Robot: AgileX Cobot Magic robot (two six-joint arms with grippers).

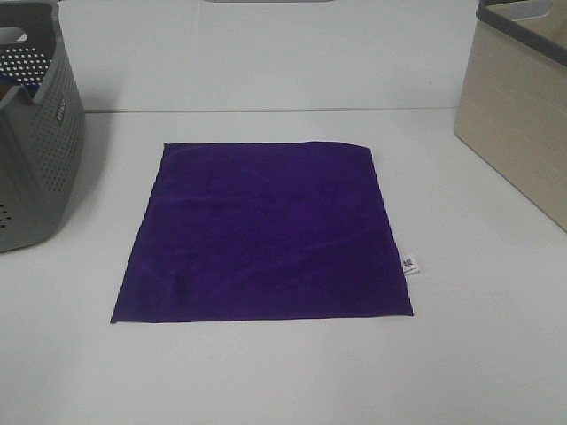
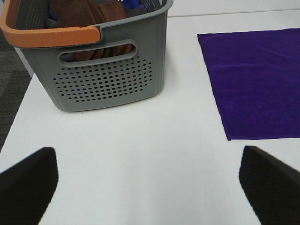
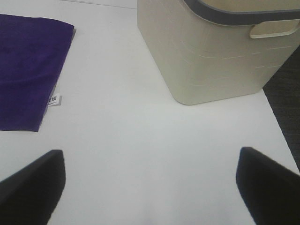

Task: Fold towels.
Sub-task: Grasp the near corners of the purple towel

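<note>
Towel (image 1: 266,232): purple, flat on table (image 1: 266,376) between grey basket (image 1: 40,133) and beige basket (image 1: 518,133), probably soft, light, limp, best pinched at near corners; left gripper (image 2: 149,171) and right gripper (image 3: 150,166) both spread wide, empty.

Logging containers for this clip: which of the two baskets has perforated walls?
The grey plastic basket with the orange rim, on the left; the beige basket with the dark grey rim has solid walls.

setting: lab-style test bench. indicators: plain white table (image 1: 496,372) on dark carpet floor (image 2: 9,79), one grey perforated basket (image 2: 108,79), one beige basket (image 3: 211,61).
</note>
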